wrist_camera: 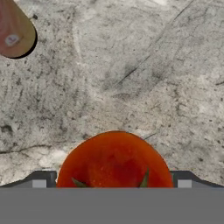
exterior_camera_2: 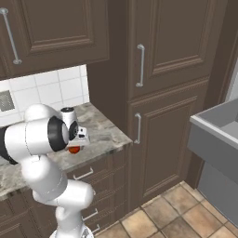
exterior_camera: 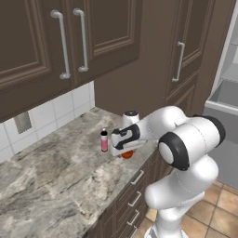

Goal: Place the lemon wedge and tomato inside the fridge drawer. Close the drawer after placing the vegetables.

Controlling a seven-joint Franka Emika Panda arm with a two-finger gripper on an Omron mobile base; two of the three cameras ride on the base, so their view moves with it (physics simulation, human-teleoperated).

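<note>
Two fingers wide apart, end effector [exterior_camera: 124,149] down around the tomato, we have it between them at the tabletop [exterior_camera: 65,172]; hold it gently, then carry it to the fridge drawer.

Glossy smooth-skinned tomato [wrist_camera: 114,161], mottled polished stone counter [exterior_camera: 60,181], dark wood-look cabinets [exterior_camera: 32,42] upper left, brushed metal handles [exterior_camera: 62,44], glazed tiles [exterior_camera: 51,114].

No readable text, labels, brands, numbers or signs on any surface in view.
</note>
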